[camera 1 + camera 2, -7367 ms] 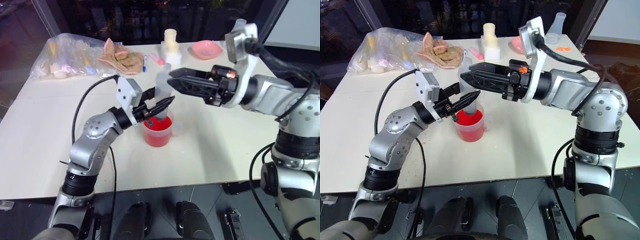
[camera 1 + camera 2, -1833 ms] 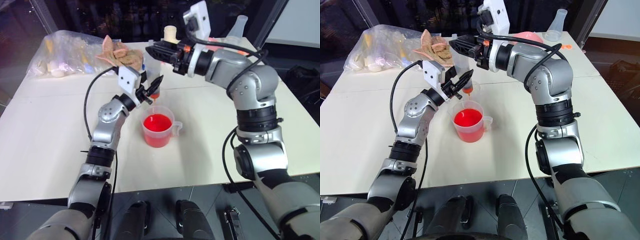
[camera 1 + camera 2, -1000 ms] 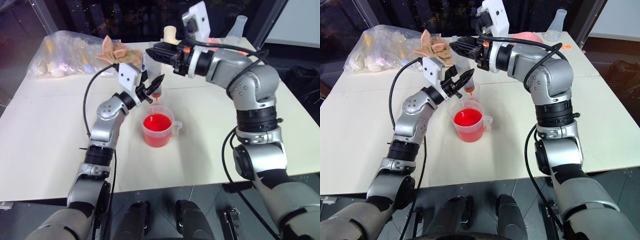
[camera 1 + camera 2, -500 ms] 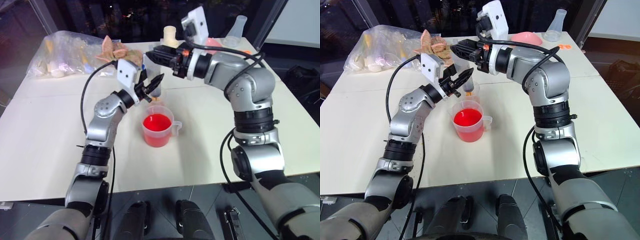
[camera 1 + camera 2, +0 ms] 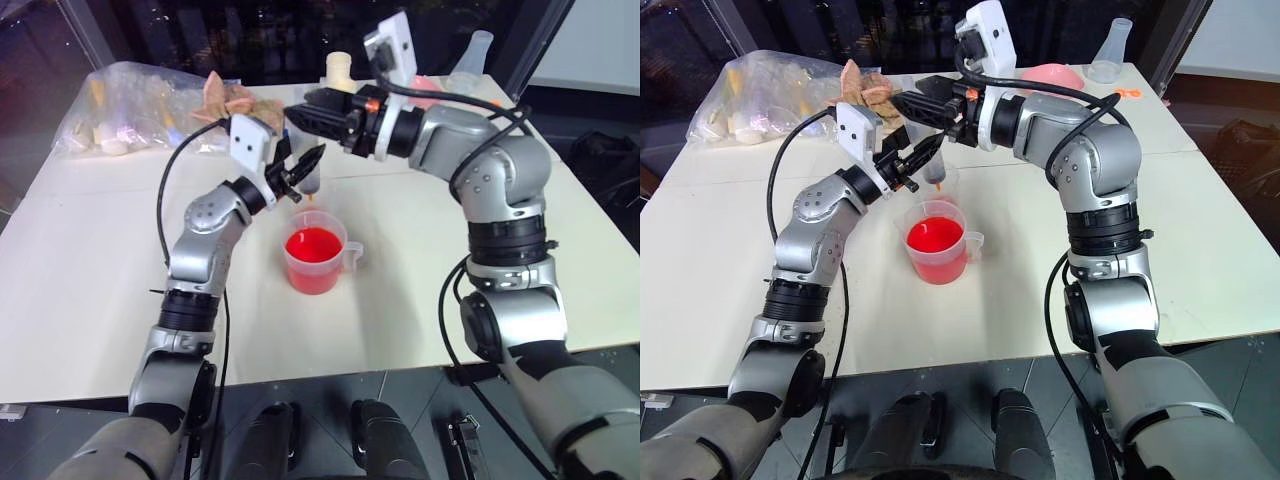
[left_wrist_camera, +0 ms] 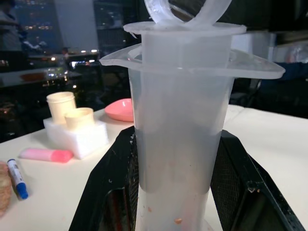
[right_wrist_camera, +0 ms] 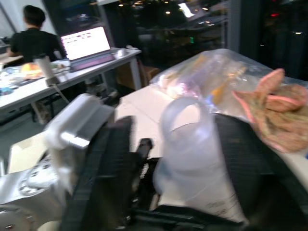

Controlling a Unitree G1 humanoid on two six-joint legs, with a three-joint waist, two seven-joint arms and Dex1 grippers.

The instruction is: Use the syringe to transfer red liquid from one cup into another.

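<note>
Because the left end effector (image 5: 308, 160) was clamped around the barrel of the syringe (image 6: 180, 120), the tool stood upright with its orange tip just above and behind the handled cup (image 5: 318, 257) of red liquid (image 5: 312, 245) on the desk (image 5: 90, 260). The right end effector (image 5: 908, 106) stood spread wide on either side of the plunger ring — placed, I judged, to work the plunger while the left steadied the barrel.

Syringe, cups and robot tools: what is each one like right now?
syringe: upright, plunger pushed in, gripped by left tool.
left tool: shut on syringe.
right tool: open, at syringe's top.
measuring cup: upright, holds red liquid.
clear cup: upright beneath syringe tip.
</note>
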